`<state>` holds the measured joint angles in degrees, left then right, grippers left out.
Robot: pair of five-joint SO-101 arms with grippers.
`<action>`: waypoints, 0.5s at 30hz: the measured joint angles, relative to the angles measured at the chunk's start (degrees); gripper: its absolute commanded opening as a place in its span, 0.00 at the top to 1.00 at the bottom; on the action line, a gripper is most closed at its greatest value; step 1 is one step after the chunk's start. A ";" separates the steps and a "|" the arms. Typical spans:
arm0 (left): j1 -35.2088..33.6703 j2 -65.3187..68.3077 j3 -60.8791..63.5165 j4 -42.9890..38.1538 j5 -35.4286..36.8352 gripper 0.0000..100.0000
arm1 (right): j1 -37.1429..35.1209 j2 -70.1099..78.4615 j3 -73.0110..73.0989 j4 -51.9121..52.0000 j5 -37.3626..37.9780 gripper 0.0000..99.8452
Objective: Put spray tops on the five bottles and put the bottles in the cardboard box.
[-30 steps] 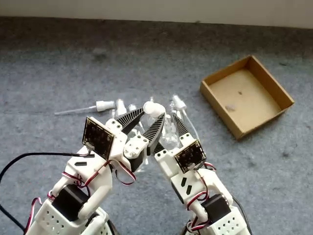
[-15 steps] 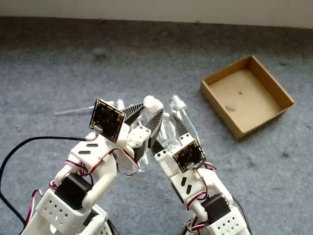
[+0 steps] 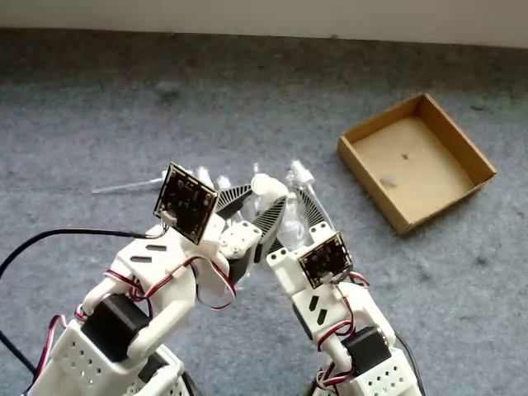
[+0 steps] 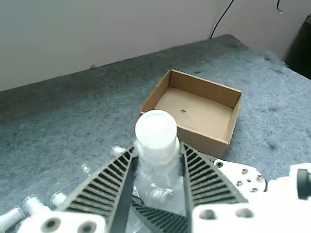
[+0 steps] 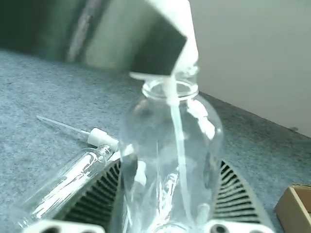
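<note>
L gripper (image 4: pixel 158 151) clamped on a spray top (image 4: pixel 155 130), its tube down inside the bottle (image 5: pixel 170 141) neck. R gripper (image 5: pixel 170 187) squeezes that bottle's body.

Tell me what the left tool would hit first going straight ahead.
Probably the cardboard box, straight beyond the left tool and the spray top it grips; depth is unclear, so carpet might come first.

High view, centre of frame: loose bottles (image 3: pixel 223 181) mostly hidden behind arms, count not to be told. Right wrist view: spray top (image 5: pixel 167 77) blurred, bottle (image 5: pixel 170 160) base hidden between jaws, cardboard box (image 5: pixel 295 208) cut off by edge.
</note>
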<state>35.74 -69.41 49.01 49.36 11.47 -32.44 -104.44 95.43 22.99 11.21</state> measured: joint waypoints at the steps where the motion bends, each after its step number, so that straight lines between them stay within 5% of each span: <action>1: 0.35 0.00 -0.70 1.23 0.18 0.98 | 0.00 0.00 0.00 0.00 -0.09 0.84; 15: 0.44 0.26 -1.93 2.99 -0.97 0.97 | 0.26 0.00 0.00 0.00 0.00 0.84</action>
<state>36.18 -69.14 47.08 52.35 10.51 -32.18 -104.44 95.43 22.99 11.21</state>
